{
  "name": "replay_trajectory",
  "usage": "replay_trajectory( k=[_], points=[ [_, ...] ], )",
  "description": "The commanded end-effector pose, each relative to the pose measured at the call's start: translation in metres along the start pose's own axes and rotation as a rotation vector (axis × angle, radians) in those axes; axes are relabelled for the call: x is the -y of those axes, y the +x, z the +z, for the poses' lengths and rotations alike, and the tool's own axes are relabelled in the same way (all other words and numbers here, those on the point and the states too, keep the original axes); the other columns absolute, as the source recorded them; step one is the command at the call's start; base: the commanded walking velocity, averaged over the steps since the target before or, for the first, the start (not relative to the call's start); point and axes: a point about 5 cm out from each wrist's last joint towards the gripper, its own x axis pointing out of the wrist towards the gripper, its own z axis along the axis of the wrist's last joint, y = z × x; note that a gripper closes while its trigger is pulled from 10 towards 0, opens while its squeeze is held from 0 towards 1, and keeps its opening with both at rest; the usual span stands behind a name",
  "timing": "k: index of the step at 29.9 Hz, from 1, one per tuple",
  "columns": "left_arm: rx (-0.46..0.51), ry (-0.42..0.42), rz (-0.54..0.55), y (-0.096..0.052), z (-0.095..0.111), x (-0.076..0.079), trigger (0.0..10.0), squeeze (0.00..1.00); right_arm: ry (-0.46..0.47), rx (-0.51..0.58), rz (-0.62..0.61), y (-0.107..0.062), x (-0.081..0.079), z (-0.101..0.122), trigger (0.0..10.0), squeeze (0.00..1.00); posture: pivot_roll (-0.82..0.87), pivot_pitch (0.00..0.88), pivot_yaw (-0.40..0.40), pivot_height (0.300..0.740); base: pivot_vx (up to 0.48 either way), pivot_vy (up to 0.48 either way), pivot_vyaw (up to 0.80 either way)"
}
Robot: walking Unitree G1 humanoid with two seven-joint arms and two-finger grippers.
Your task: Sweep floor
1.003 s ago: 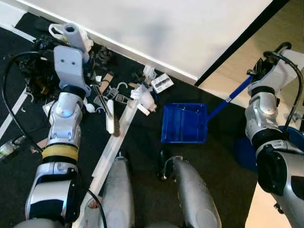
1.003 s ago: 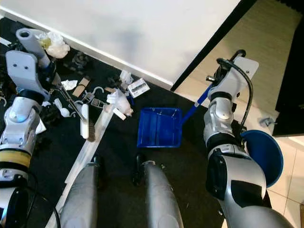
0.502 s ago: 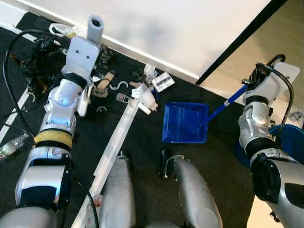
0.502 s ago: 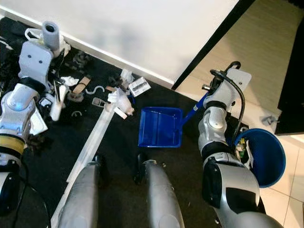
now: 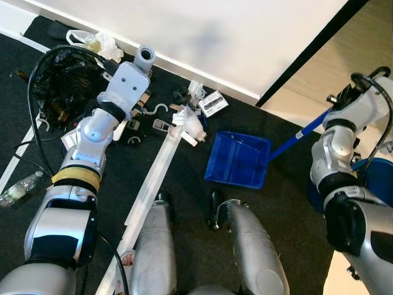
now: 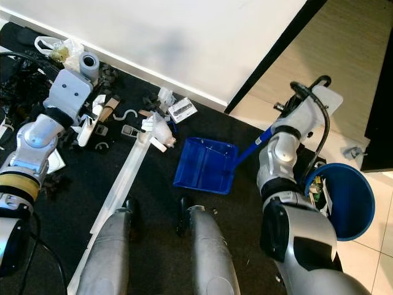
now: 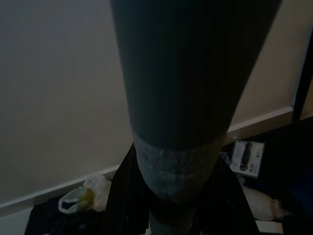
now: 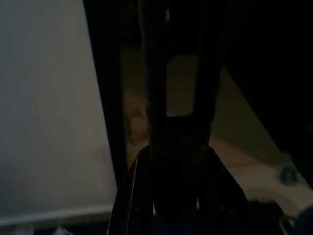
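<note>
My left gripper (image 7: pixel 171 215) is shut on the brush's thick dark handle (image 7: pixel 181 98), whose grey end (image 5: pixel 146 58) sticks up above the wrist. The white brush head (image 6: pixel 86 131) rests on the black floor among hooks and paper scraps (image 5: pixel 147 114), close to the wall. My right gripper (image 8: pixel 168 196) is shut on the blue dustpan's long handle (image 5: pixel 301 131). The blue dustpan (image 5: pixel 238 158) lies on the black floor in front of my feet, its mouth toward the litter. Crumpled white paper (image 5: pixel 190 123) and a small white box (image 5: pixel 212 103) lie between brush and pan.
A long white strip (image 5: pixel 156 178) runs across the floor past my left leg. A black bag (image 5: pixel 61 74), a white plastic bag (image 5: pixel 92 42) and a bottle (image 5: pixel 18 190) lie on the left. A blue bin (image 6: pixel 344 200) stands at my right. The white wall (image 5: pixel 215 37) is ahead.
My left arm has swung the brush from beside the white strip out to the litter near the wall. The dustpan has turned slightly and shifted a little.
</note>
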Motion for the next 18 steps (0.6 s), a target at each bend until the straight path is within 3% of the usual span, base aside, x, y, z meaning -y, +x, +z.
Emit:
replay_trajectory(
  k=[1,12,16,18],
  points=[
    [0.011,0.005,-0.023,-0.003,-0.004,0.012,10.0,0.0,0.018,0.032,-0.01,0.004,0.003,0.007,10.0,0.0,0.13,0.475,-0.07,0.74,0.0,0.0,0.0],
    [0.012,0.007,-0.022,-0.007,-0.007,0.012,10.0,0.0,-0.011,0.047,0.041,0.007,-0.003,0.012,10.0,0.0,0.14,0.475,-0.078,0.74,0.0,0.0,0.0],
    [0.005,0.008,-0.024,-0.009,-0.009,0.013,10.0,0.0,-0.057,0.02,0.075,0.001,-0.003,0.002,10.0,0.0,0.14,0.483,-0.079,0.74,0.0,0.0,0.0],
    [0.0,0.005,-0.024,-0.01,-0.011,0.014,10.0,0.0,-0.113,-0.031,0.109,-0.009,-0.001,-0.013,10.0,0.0,0.15,0.493,-0.079,0.74,0.0,0.0,0.0]
  ],
)
